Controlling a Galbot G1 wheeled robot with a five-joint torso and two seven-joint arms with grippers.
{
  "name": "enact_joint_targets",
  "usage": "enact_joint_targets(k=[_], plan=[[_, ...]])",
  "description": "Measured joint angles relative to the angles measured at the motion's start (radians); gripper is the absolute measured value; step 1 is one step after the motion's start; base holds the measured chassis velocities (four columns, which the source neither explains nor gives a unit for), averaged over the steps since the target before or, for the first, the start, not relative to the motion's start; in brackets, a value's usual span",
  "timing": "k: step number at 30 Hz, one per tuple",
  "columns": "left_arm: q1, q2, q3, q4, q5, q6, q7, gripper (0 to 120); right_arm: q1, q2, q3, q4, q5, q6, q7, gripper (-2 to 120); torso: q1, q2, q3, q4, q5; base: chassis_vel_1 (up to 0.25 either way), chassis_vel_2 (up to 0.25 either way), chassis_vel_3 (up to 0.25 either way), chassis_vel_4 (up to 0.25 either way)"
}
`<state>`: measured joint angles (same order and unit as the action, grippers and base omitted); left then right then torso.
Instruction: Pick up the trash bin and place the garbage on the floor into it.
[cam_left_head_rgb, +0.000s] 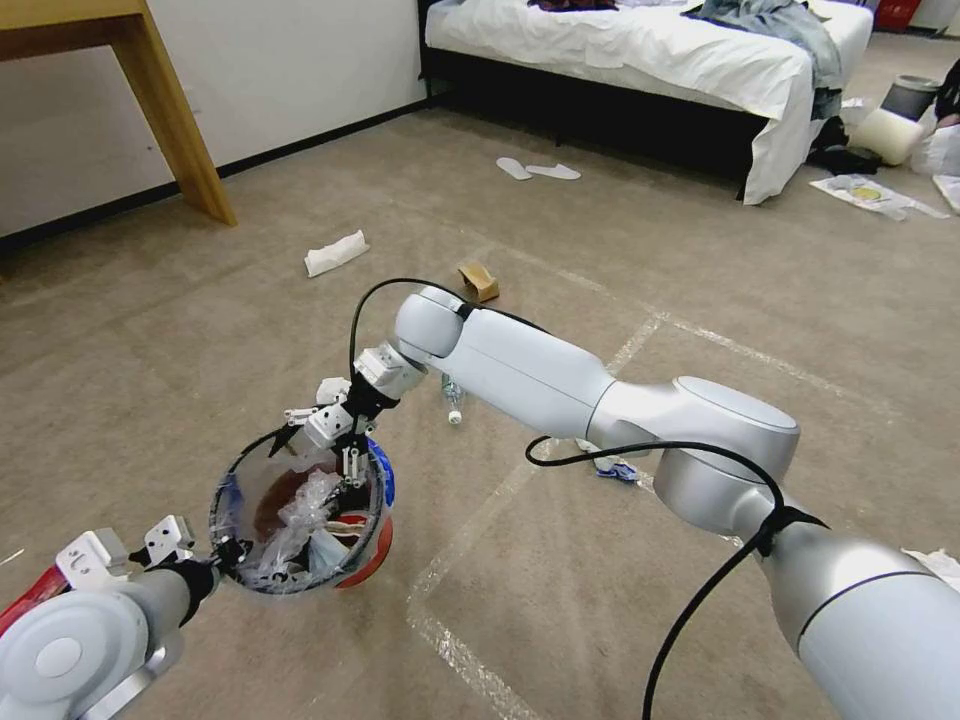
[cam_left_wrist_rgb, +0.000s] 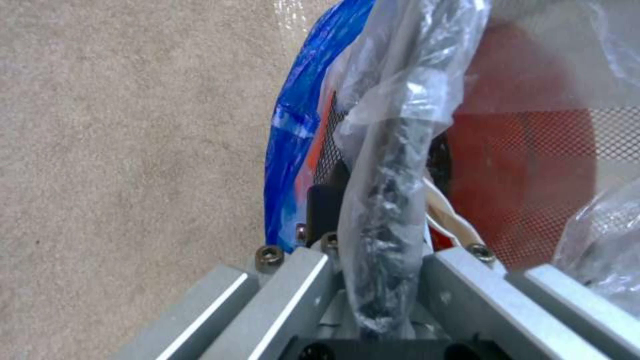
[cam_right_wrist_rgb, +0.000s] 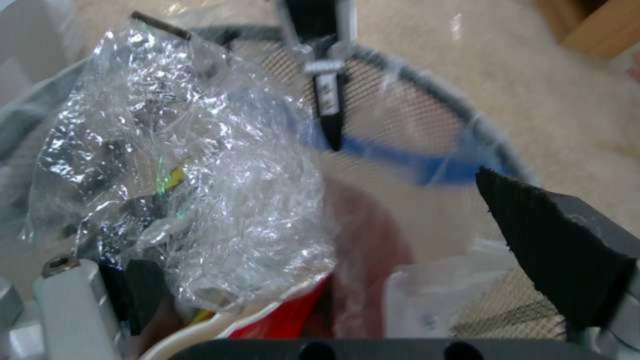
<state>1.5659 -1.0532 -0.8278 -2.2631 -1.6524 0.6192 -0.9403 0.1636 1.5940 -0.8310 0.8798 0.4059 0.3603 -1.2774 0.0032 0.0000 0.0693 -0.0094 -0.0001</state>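
- The bin (cam_left_head_rgb: 300, 515) hangs tilted above the floor (cam_left_head_rgb: 180, 350), held at its near rim by the left gripper (cam_left_head_rgb: 222, 556)
- In the left wrist view the left gripper (cam_left_wrist_rgb: 380, 280) has its jaws closed on the black rim and the liner (cam_left_wrist_rgb: 400, 100) folded over it
- Inside the bin (cam_right_wrist_rgb: 413, 115) lie crumpled clear plastic (cam_right_wrist_rgb: 200, 170) and a red-white paper bowl (cam_right_wrist_rgb: 267, 320)
- The right gripper (cam_left_head_rgb: 320, 450) hovers over the far rim, jaws spread apart with nothing between them; one dark pad (cam_right_wrist_rgb: 560, 260) shows at the side of the right wrist view
- On the floor just past the right arm lies a small bottle (cam_left_head_rgb: 453, 397), with a brown carton (cam_left_head_rgb: 479, 281) farther off and a white tissue (cam_left_head_rgb: 336, 253) to the left of it
- A blue scrap (cam_left_head_rgb: 615, 468) lies under the right arm
- Beyond stand a bed (cam_left_head_rgb: 640, 60) and a wooden surface leg (cam_left_head_rgb: 170, 110) by the wall
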Motion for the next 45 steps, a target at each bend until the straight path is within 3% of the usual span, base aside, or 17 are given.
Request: enact_joint_targets(k=[7,9,16,18,21,24,36,38,43,45], plan=[[-0.002,-0.001,0.0,-0.001,0.0,0.0,0.0,0,0.016,0.013,-0.006,-0.008,-0.081,0.018,-0.078,100,0.0,0.0,0.0,-0.0002,-0.0001,0.0,0.0,0.0,0.0],[0.005,-0.006,-0.003,0.001,0.004,0.0,0.002,0,0.048,0.014,0.052,0.005,-0.248,0.068,-0.176,100,0.0,0.0,0.0,-0.0002,0.0001,0.0,0.0,0.0,0.0],[-0.002,-0.006,-0.003,0.002,0.003,0.0,0.002,0,0.065,0.014,0.002,-0.002,-0.116,0.045,-0.138,100,0.0,0.0,0.0,-0.0003,0.0001,0.0,0.0,0.0,0.0],[-0.001,-0.006,-0.003,0.004,0.003,0.0,0.002,0,0.065,0.014,-0.041,0.003,0.04,-0.001,-0.107,100,0.0,0.0,0.0,-0.0002,0.0001,0.0,0.0,0.0,0.0],[-0.001,-0.007,-0.002,0.007,0.004,0.0,0.002,0,0.07,0.015,-0.077,0.008,0.124,-0.03,-0.037,100,0.0,0.0,0.0,0.0,0.0001,0.0,0.0,0.0,0.0],[-0.003,-0.008,0.002,0.007,0.006,0.0,0.002,0,0.078,0.014,-0.074,-0.003,0.158,-0.052,-0.028,100,0.0,0.0,0.0,-0.0003,0.0001,0.0,0.0,0.0,0.0],[0.0,-0.006,0.001,0.002,0.006,0.0,0.002,0,0.076,0.008,-0.102,0.013,0.235,-0.088,0.007,100,0.0,0.0,0.0,-0.0004,0.0,0.0,0.0,0.0,0.0],[0.0,-0.009,0.003,-0.002,0.007,0.0,0.002,0,0.086,0.013,-0.073,-0.008,0.124,-0.054,0.01,100,0.0,0.0,0.0,-0.0002,0.0,0.0,0.0,0.0,0.0],[0.004,-0.011,-0.005,-0.008,0.007,0.0,0.002,0,0.084,0.008,-0.102,0.029,0.156,-0.111,-0.014,100,0.0,0.0,0.0,-0.0002,0.0001,0.0,0.0,0.0,0.0],[0.008,-0.013,-0.009,-0.01,0.007,0.0,0.002,0,0.084,0.009,-0.099,0.033,0.109,-0.117,-0.005,100,0.0,0.0,0.0,-0.0001,0.0,0.0,0.0,0.0,0.0]])
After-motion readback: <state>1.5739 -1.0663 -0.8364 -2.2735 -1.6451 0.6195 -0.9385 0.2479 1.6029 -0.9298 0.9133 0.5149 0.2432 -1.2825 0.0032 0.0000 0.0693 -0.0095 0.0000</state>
